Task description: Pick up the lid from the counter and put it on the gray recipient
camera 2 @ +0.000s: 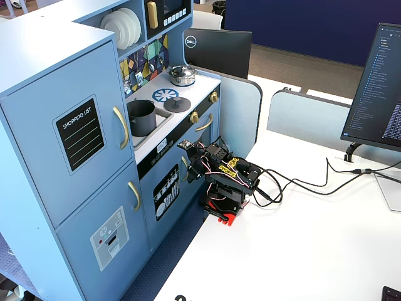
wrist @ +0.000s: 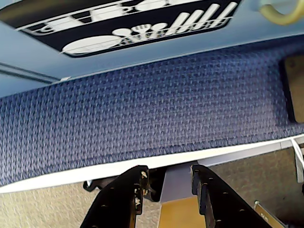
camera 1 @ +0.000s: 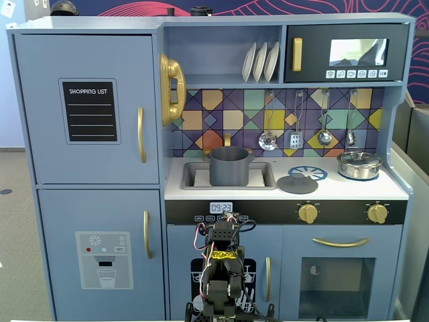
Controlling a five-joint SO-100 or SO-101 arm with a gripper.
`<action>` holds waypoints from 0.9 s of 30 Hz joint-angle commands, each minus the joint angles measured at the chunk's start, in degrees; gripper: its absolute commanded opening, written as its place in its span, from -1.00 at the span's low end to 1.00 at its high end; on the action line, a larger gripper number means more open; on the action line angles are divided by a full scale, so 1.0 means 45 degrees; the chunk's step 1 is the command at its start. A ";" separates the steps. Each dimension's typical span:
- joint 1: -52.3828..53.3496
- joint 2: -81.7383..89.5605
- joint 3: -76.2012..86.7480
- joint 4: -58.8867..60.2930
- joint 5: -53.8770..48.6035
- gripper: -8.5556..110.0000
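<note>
Well above the gripper [wrist: 166,190] and beyond it rises the toy kitchen [camera 1: 87,121], whose counter [camera 1: 395,191] carries everything the task needs, while the arm [camera 2: 225,179] sits folded low against the cabinet front. On that counter, up and slightly to the left of the gripper in a fixed view, the gray recipient [camera 1: 229,168] stands upright in the sink recess [camera 1: 191,176], its mouth open. Just beside it, up and to the right of the gripper in that same view, the lid [camera 1: 297,183] lies flat on the counter with its knob pointing up, touching nothing but the surface and overlapping the edge of the blue burner ring [camera 1: 310,172]. Farther right stands the small silver pot [camera 1: 359,164], which is not part of the job. Being round, the lid has no long axis; what matters is that its knob faces straight up, so the coming reach likely has to climb high and then descend onto it from above. In the wrist view the gripper points down at the blue carpet [wrist: 142,114], its two fingers [wrist: 128,194] spread apart with nothing between them.
</note>
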 commanded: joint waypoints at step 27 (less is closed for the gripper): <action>0.4648 -0.6289 -1.1484 -0.7559 -0.1543 -0.86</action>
